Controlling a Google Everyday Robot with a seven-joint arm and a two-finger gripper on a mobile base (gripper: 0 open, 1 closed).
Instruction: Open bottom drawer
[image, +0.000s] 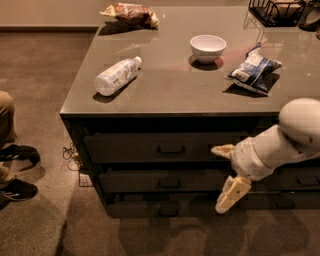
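The bottom drawer (150, 206) is the slim dark front at the foot of the left three-drawer stack, closed, with a small bar handle (168, 213) at its middle. Above it are the middle drawer (150, 180) and the top drawer (150, 147), both closed. My gripper (225, 175) is in front of the cabinet, to the right of the handles, about level with the middle drawer. Its two cream fingers are spread wide apart and hold nothing. One fingertip (220, 149) points left, the other finger (230, 195) points down toward the bottom drawer's right part.
On the counter (170, 90) lie a plastic bottle (116, 76), a white bowl (207, 47), a blue snack bag (252, 69), a brown bag (131, 13) and a wire basket (275, 11). A person's shoes (16, 170) are at the left. A right-hand drawer stack (295, 180) is behind my arm.
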